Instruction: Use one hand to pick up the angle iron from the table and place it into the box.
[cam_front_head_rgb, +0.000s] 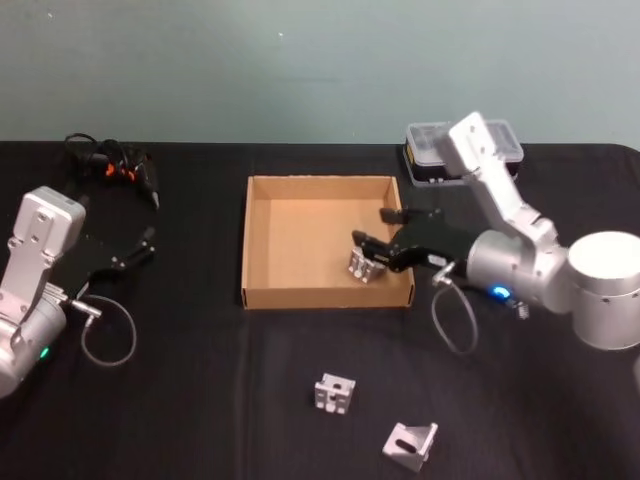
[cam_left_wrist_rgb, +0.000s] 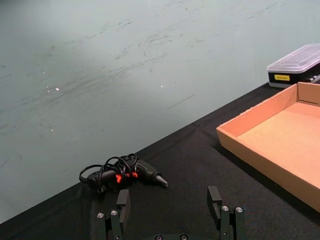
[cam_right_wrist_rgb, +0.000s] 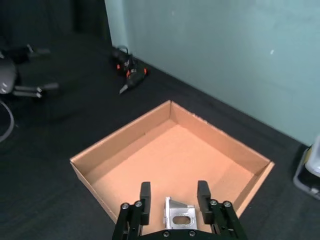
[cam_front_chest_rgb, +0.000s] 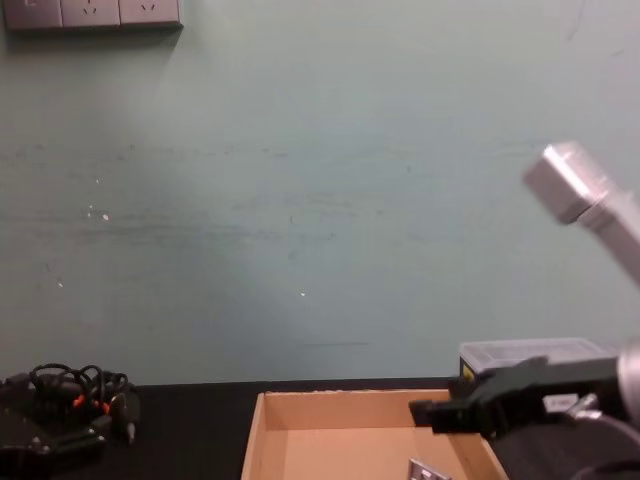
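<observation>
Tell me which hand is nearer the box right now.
Right. The right hand is over the box's right side, open around an angle iron lying inside. The left hand is open above the table, well off to the box's left.

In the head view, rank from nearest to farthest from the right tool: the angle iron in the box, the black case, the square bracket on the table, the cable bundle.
From the right tool:
1. angle iron, inside the box, right at the tool.
2. black case, behind the box, to the right.
3. square bracket, in front of the box.
4. cable bundle, far left.
</observation>
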